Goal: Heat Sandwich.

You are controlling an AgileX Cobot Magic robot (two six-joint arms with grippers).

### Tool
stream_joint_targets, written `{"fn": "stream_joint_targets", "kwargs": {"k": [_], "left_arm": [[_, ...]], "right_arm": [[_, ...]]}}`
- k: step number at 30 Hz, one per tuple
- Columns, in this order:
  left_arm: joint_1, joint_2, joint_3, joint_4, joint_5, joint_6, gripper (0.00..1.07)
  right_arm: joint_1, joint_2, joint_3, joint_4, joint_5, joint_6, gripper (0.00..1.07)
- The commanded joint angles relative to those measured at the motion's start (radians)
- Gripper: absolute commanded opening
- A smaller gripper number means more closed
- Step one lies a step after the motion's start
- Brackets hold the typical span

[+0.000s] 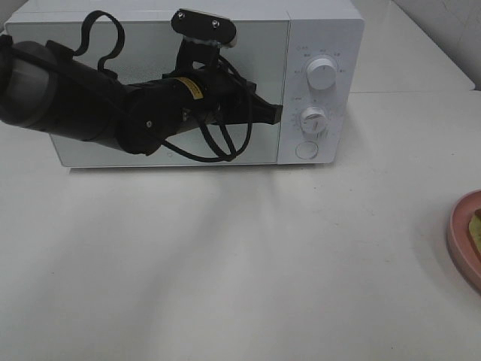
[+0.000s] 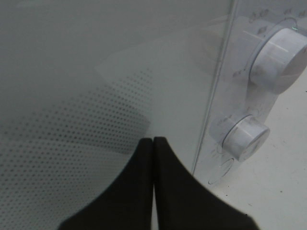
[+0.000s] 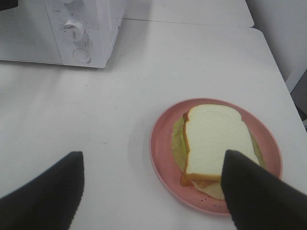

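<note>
1. Exterior high view: the white microwave [image 1: 188, 83] stands at the back of the white table [image 1: 225, 263] with its door shut. The left arm reaches across the door, and the left gripper [image 1: 276, 114] sits near the door's edge beside the control panel.
2. Left wrist view: the left gripper [image 2: 153, 143] has its two black fingers pressed together, clenched on nothing, with the tips close to the door seam and near the lower knob [image 2: 244, 136]. Whether they touch the door I cannot tell.
3. Right wrist view: the right gripper [image 3: 152, 165] hangs wide apart and empty above the table, with one finger overlapping the corner of the sandwich [image 3: 213, 141] in the picture.
4. The sandwich lies on the pink plate [image 3: 163, 148], on the table well apart from the microwave and off to its right.
5. Progress, as I judge it: very early. Nothing is done; opening the door, carrying the sandwich inside, closing up and setting the dials all remain.
</note>
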Motion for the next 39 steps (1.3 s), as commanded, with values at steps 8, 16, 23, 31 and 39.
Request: {"fn": "stream_joint_targets", "kwargs": {"k": [8, 16, 23, 31, 39], "left_arm": [[0.008, -0.132, 0.103, -0.06, 0.024, 0.003, 0.0], [0.002, -0.268, 0.242, -0.06, 0.186, -0.001, 0.01], [0.002, -0.37, 0.301, -0.062, 0.404, -0.001, 0.56], [0.005, -0.471, 0.301, -0.013, 0.692, -0.001, 1.0], [0.031, -0.557, 0.299, 0.04, 1.005, -0.011, 1.0]], "right_arm": [[-0.008, -0.026, 0.001, -0.004, -0.012, -0.001, 0.76], [-0.008, -0.026, 0.001, -0.004, -0.012, -0.001, 0.76], [-0.008, -0.026, 0.001, -0.004, -0.012, -0.001, 0.76], [-0.008, -0.026, 0.001, -0.004, -0.012, -0.001, 0.76], [-0.008, -0.026, 0.001, -0.004, -0.012, -0.001, 0.76]]}}
